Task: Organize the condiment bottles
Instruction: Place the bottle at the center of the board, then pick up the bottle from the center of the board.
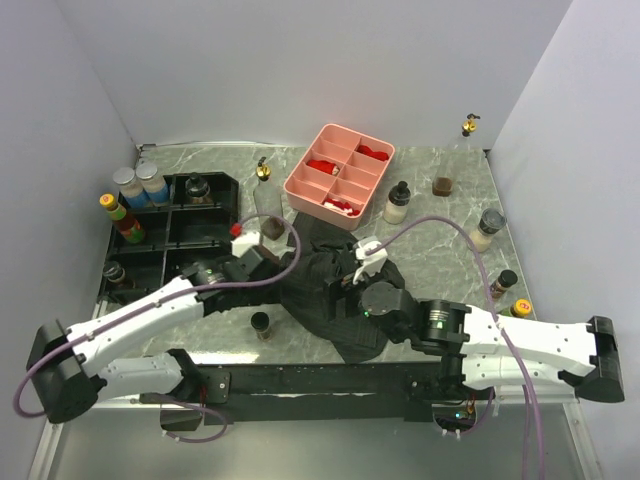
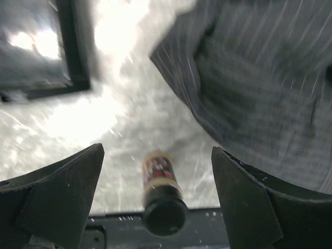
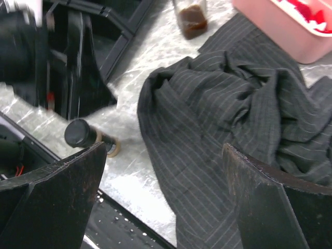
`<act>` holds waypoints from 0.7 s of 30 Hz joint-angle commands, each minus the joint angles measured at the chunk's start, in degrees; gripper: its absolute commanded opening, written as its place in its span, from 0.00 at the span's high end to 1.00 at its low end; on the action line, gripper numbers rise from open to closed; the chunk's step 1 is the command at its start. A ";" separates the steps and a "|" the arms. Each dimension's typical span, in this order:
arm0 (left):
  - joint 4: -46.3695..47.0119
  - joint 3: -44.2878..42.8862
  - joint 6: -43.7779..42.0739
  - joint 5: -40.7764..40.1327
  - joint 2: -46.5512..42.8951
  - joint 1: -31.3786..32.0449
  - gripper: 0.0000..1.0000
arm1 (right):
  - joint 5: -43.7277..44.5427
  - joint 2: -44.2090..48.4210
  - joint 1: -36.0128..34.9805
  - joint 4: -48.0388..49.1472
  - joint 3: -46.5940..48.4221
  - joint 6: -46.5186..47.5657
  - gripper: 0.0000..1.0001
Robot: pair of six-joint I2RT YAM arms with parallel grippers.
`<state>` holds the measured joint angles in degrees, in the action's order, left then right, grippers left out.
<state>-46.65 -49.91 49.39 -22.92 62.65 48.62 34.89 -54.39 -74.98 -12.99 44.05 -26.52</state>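
Plain white walls [image 1: 300,70] on three sides; grey marbled tabletop [image 1: 420,160], bright glare patches

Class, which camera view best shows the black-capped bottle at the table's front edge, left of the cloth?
Left wrist: the black-capped bottle is central, label visible. Right wrist catches it partly; top external shows only its small cap and part of its body.

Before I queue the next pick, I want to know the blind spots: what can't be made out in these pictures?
Label of the black-capped bottle: left wrist view, blurred, seen cap-first.
Near right corner of the black tray: top view, the left arm covers it.
Anything under the striped cloth: all views, the cloth hides it.
Contents of the gold-capped bottle at the far right corner: top view, too small.
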 commanded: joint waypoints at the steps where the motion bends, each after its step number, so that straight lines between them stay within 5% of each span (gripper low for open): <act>1: -2.74 0.24 7.55 -1.17 2.47 4.90 0.10 | -0.44 3.76 1.50 3.41 -2.56 1.03 0.00; 15: 0.16 7.10 12.75 1.56 -0.08 9.74 0.19 | -0.88 4.82 1.77 2.10 -3.54 -0.63 0.00; 21: -1.68 8.25 15.29 1.74 0.28 11.93 0.50 | -0.71 4.47 1.77 1.39 -3.36 -0.90 0.00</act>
<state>-47.92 -41.58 61.93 -21.15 63.26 59.20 33.39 -50.43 -73.45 -12.53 40.80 -26.57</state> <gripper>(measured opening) 0.576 0.999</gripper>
